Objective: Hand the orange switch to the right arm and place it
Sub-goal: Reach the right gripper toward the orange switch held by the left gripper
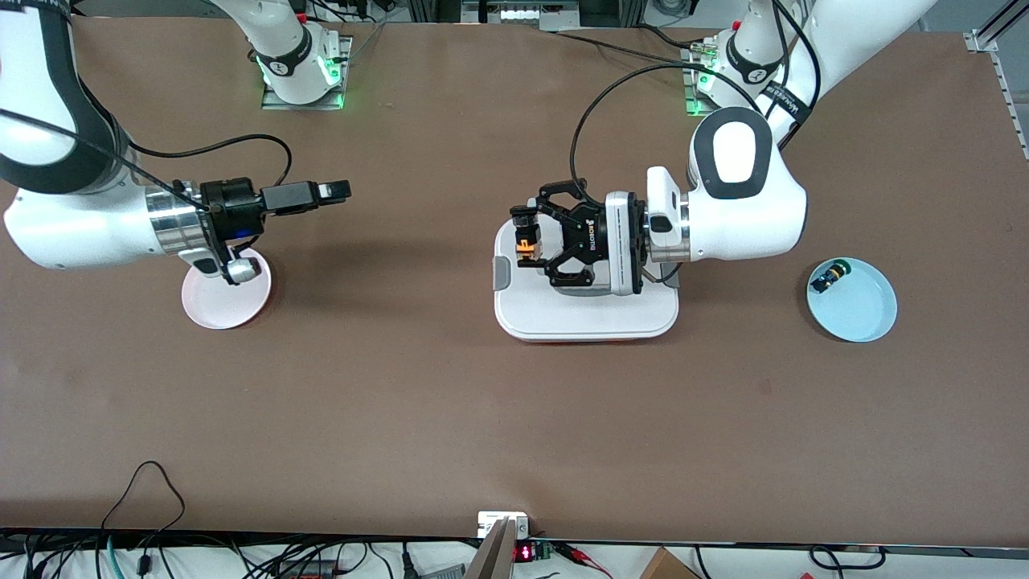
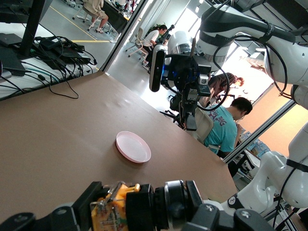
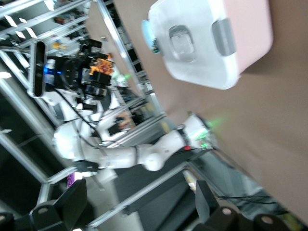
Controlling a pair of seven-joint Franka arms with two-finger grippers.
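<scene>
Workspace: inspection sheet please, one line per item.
Surface: brown table, no spills seen.
Job's things: orange switch held in the air over the white-lidded box; pink plate toward the right arm's end.
Clutter: second switch in the blue plate.
Grippers: left tool shut on the orange switch; right tool open, over bare table near the pink plate.
Cables: black cable looped above the table to the left wrist.
Surroundings: people seated at desks.

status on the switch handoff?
Left gripper shut on orange switch, up over white-lidded box. Right gripper open, moving over bare table near pink plate. Nothing between them.
</scene>
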